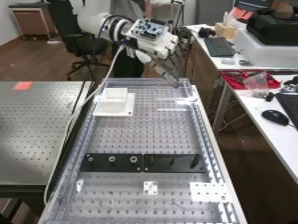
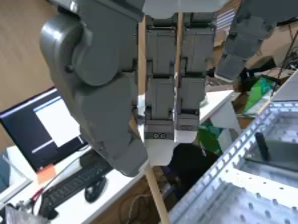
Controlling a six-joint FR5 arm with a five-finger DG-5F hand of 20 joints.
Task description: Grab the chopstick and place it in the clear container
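Robot hand (image 1: 168, 69), thumb and fingers in a pinch on the pale wooden chopstick (image 2: 157, 196).

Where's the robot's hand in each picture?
High view: the hand is near the top, in the middle, by the far end of the bench.
Wrist view: the hand is close up, with its thumb and fingers pinching the chopstick.
Look for this in both: the bench full of little holes.
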